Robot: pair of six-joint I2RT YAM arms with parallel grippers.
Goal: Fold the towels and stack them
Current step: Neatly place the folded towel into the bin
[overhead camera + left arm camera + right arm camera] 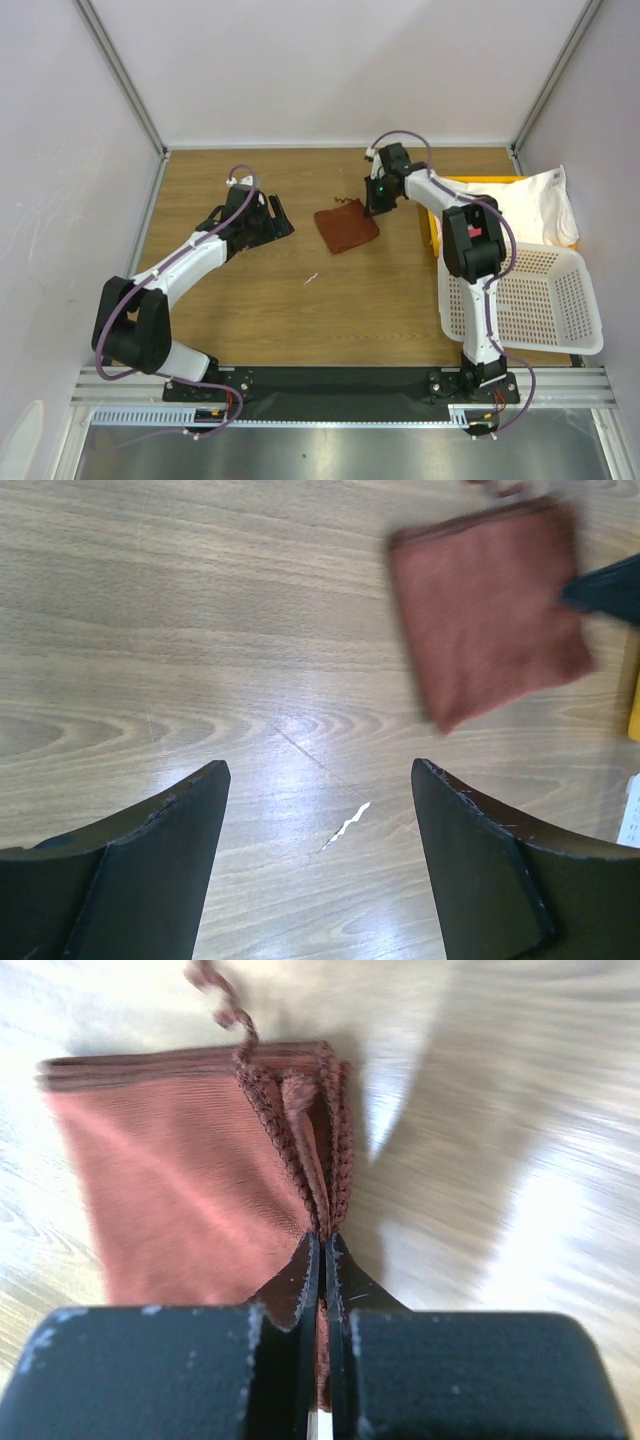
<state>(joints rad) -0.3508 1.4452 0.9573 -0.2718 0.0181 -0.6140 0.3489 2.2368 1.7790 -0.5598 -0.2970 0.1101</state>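
A folded reddish-brown towel [346,228] lies mid-table, also visible in the left wrist view [485,605] and the right wrist view [170,1180]. My right gripper [374,207] [323,1238] is shut on that towel's stitched right edge, which is pinched between the two fingers. A loose thread curls off the towel's far corner. A large white towel [535,205] lies crumpled at the right, over the tray and the basket's far rim. My left gripper [270,218] [320,770] hangs open over bare wood left of the brown towel, holding nothing.
A white perforated basket [535,300] stands at the right front, with a yellow tray [437,235] behind it under the white towel. A small white scrap [311,277] [347,825] lies on the wood table. Walls with metal posts close in the back and sides.
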